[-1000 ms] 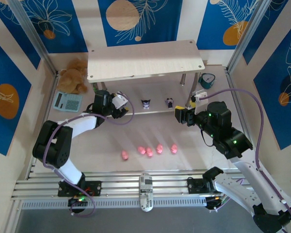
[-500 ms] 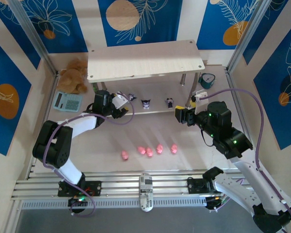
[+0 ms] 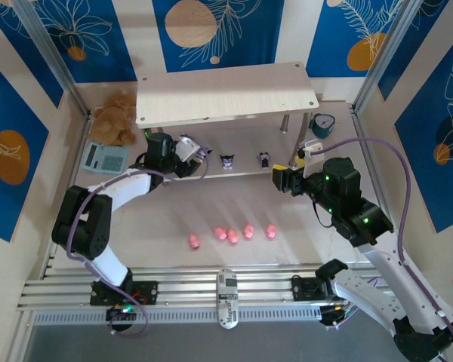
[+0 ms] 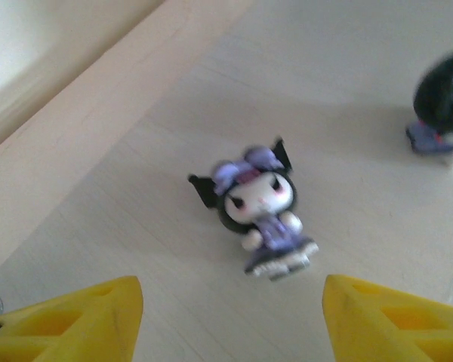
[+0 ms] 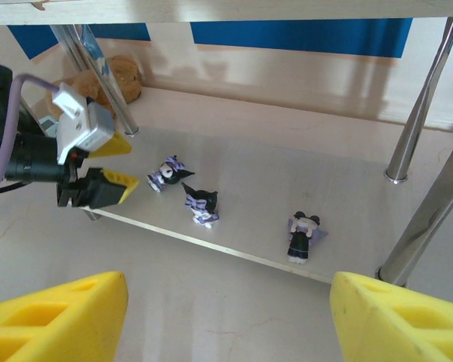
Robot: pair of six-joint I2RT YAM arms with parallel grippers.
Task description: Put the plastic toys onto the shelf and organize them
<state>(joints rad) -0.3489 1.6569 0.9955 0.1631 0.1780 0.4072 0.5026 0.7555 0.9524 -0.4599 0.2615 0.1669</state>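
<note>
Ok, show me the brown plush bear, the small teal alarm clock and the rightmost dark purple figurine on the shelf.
Brown plush bear (image 3: 114,118): top external view, its body.
Small teal alarm clock (image 3: 322,125): top external view, its dial.
Rightmost dark purple figurine (image 5: 302,237): right wrist view, its torso.

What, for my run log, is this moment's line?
left claw open | three purple-black white-faced figurines on lower pale shelf board | five pink pigs on table
</note>
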